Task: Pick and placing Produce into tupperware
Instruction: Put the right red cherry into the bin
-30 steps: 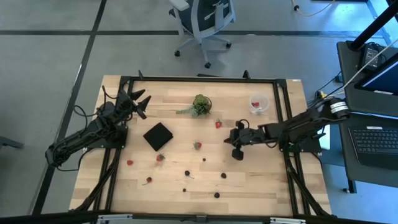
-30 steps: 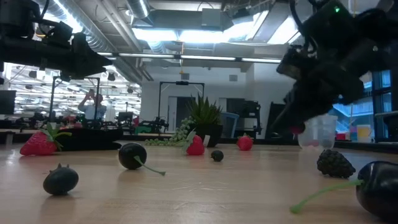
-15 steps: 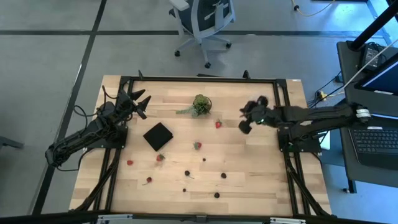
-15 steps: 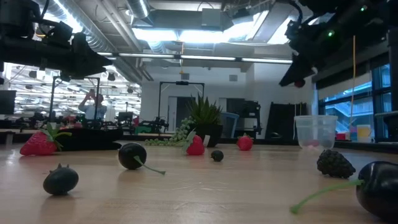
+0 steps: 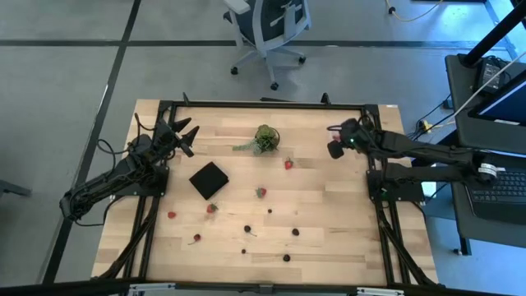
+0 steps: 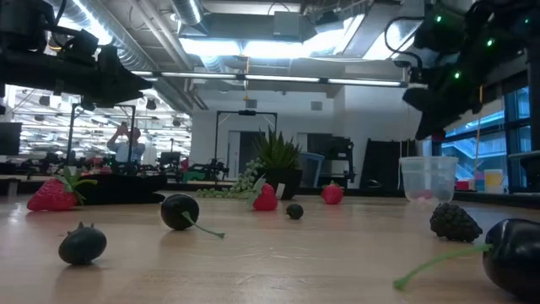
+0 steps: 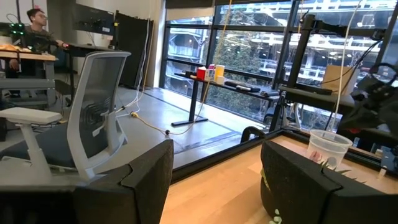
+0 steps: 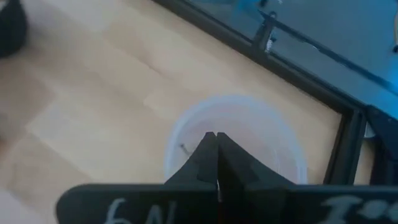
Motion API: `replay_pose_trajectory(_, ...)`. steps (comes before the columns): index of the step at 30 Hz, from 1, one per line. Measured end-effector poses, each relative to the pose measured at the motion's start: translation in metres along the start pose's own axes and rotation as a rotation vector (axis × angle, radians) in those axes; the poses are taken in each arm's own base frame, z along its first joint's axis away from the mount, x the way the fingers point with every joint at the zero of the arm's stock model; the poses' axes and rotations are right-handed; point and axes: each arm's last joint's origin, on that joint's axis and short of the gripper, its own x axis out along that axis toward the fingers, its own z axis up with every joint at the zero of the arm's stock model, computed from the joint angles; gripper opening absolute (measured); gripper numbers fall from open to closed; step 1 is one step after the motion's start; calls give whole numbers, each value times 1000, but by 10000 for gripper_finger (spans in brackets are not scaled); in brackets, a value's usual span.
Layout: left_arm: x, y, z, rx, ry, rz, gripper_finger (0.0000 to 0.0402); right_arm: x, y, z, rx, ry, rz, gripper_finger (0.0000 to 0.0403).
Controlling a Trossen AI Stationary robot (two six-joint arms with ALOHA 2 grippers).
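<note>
Right gripper [image 8: 215, 144], jaws shut, hangs over the tupperware [image 8: 236, 140] at far right; centre it before releasing.

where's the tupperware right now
In the high view the tupperware stands at the table's far right corner, mostly hidden under the shut right gripper, right of the leafy clump.

In the high view the right gripper [image 5: 336, 149] covers the tupperware [image 8: 186, 134]; in the right wrist view the pressed-together fingers [image 8: 214, 163] hide the tub's middle, so its contents cannot be determined. In the low view a dark berry [image 6: 516, 253] is cut off by the edge.
</note>
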Motion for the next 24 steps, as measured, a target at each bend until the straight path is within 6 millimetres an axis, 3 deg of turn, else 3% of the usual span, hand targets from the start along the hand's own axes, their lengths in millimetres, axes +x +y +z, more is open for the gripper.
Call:
replay_pose_trajectory(14, 0, 0, 0, 0, -1, 1, 236, 41, -14, -24, 52, 15, -86, 0)
replay_pose_trajectory(24, 0, 0, 0, 0, -1, 2, 236, 50, -13, -34, 52, 30, -78, 1)
